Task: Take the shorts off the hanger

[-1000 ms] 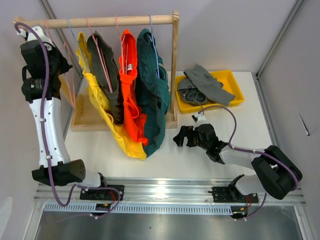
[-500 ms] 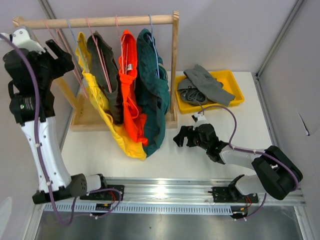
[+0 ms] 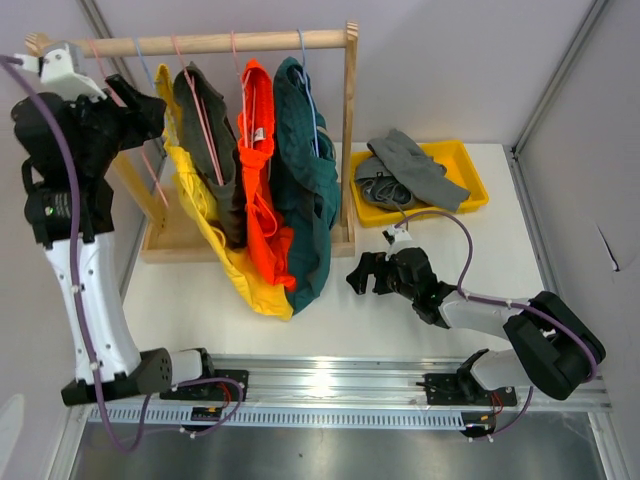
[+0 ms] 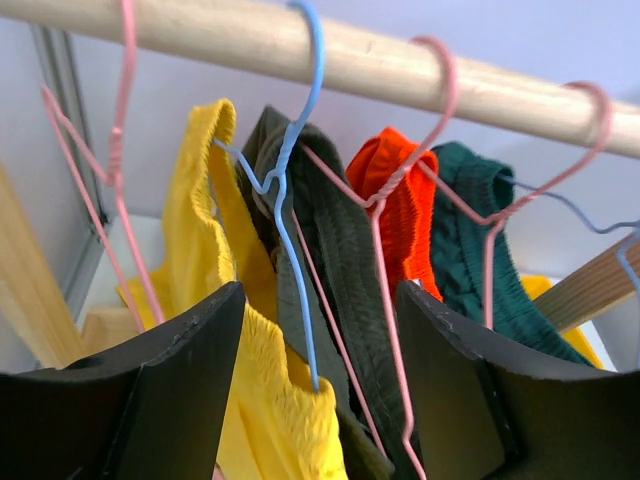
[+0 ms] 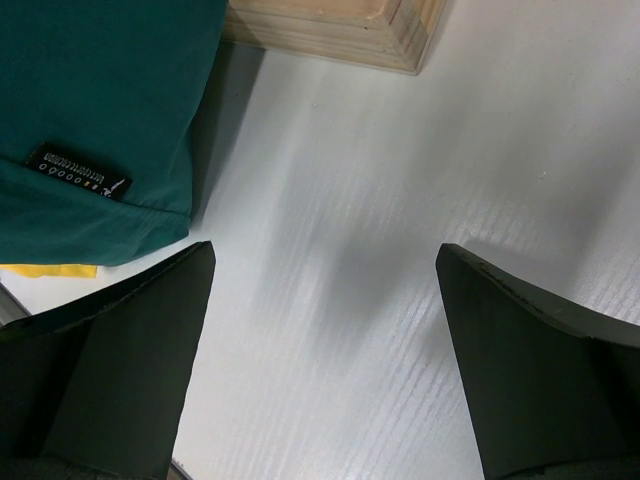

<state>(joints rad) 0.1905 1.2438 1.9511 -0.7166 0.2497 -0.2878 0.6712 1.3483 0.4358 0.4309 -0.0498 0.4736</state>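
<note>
Wooden rail (image 3: 220, 42), left arm (image 3: 88, 290) raised, jaws apart

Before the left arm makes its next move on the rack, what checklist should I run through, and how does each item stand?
1. Left claw open: ok, fingers apart, nothing held.
2. Left claw aimed at the yellow shorts: ok, they hang between its fingers in the wrist view.
3. Blue hanger out of the grip path: not ok, its wire hangs between the fingers too.
4. Left claw touching fabric: cannot tell.
5. Right claw out of the way: ok, open over bare table beside the teal shorts.
</note>
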